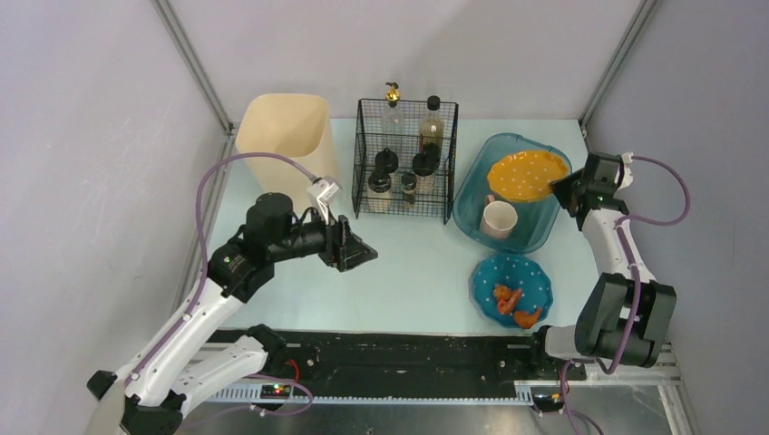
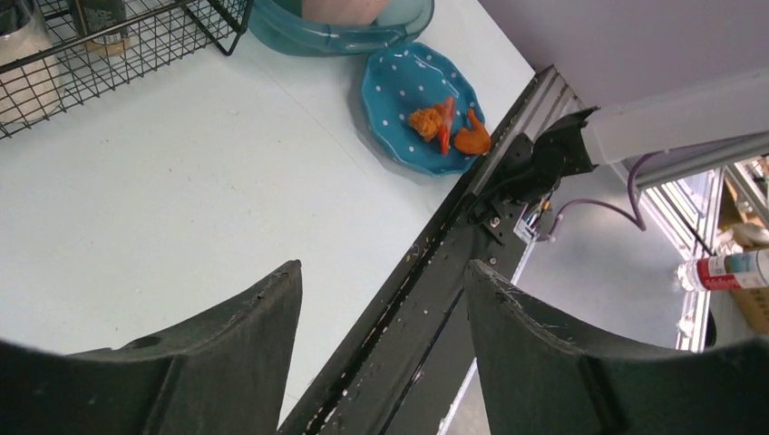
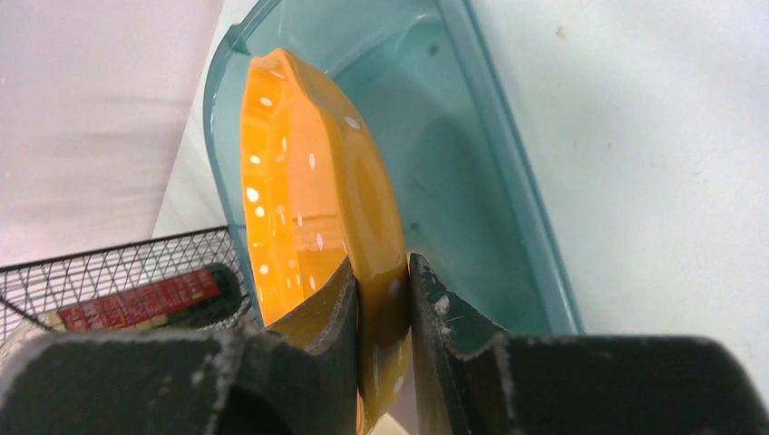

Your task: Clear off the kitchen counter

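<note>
1. The kitchen counter is a pale mint-blue, matte, rectangular top with a black rail along its near edge.
2. A cream bin stands upright at the far left corner.
3. A black wire rack stands at the far centre, just beside the bin.
4. A translucent teal tub sits at the far right, near the rack.
5. A blue dotted plate lies flat at the near right, just in front of the tub; contact between them cannot be determined.

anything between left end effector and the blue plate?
Nothing: bare kitchen counter from the left end effector to the blue plate, seen in the top view.
</note>
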`<state>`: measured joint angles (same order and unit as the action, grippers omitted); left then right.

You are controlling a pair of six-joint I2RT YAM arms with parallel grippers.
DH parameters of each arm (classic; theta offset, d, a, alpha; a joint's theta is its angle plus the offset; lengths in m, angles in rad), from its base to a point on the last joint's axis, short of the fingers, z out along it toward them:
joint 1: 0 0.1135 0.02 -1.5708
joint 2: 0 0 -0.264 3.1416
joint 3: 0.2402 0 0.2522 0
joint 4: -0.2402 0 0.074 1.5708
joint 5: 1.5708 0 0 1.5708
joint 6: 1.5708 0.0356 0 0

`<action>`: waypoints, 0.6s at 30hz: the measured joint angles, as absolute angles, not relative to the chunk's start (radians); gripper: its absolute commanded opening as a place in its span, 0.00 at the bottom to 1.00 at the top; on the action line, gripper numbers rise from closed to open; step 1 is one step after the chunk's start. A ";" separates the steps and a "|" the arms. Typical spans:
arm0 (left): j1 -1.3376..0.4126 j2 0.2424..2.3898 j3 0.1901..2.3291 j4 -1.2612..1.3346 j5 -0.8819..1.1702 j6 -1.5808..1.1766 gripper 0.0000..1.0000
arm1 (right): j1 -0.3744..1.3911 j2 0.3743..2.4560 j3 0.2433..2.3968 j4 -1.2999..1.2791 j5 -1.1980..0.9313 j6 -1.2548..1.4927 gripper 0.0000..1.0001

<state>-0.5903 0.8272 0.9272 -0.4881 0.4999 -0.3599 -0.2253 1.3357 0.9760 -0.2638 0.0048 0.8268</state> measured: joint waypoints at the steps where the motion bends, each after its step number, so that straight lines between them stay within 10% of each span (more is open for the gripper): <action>1: -0.590 0.827 0.924 -0.488 0.504 -0.355 0.70 | -0.229 1.346 0.977 -0.256 0.005 0.820 0.00; 18: -0.543 0.831 0.866 -0.488 0.588 -0.308 0.71 | -0.216 1.548 1.001 -0.197 0.019 0.760 0.00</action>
